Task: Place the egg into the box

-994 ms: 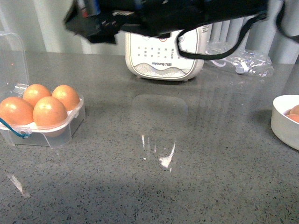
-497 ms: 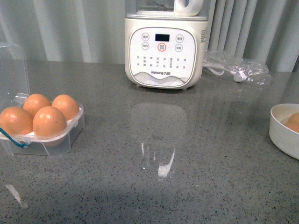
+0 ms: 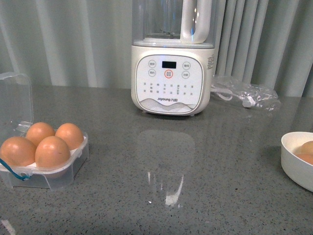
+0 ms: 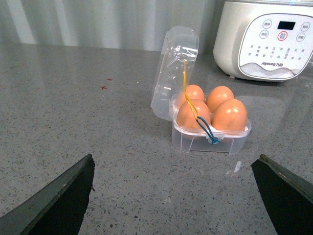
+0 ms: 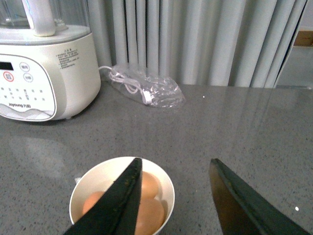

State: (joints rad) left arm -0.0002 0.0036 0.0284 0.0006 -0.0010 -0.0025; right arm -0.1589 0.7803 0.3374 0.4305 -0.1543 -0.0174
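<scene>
The box point(image 3: 63, 174) stands at the table's left with its clear lid point(image 3: 17, 98) hinged up. Several brown eggs point(image 3: 53, 151) fill its clear tray, and a blue-yellow cord point(image 4: 203, 125) hangs over the front. In the left wrist view my left gripper point(image 4: 175, 159) is open and empty above bare table, well short of the box point(image 4: 205, 142). My right gripper point(image 5: 173, 164) is open and empty. One of its fingers point(image 5: 122, 196) overlaps the white bowl point(image 5: 95, 178), where more brown eggs point(image 5: 151, 215) lie. Neither arm shows in the front view.
A white blender point(image 3: 170, 73) stands at the back centre. A clear plastic bag with a cable point(image 3: 244, 93) lies to its right. The bowl point(image 3: 293, 164) sits at the right edge of the front view. Grey curtains close off the back.
A dark arm that crossed the top of the front view a second ago has left it. The front view now takes in more of the blender, and the table things sit lower in frame.
</scene>
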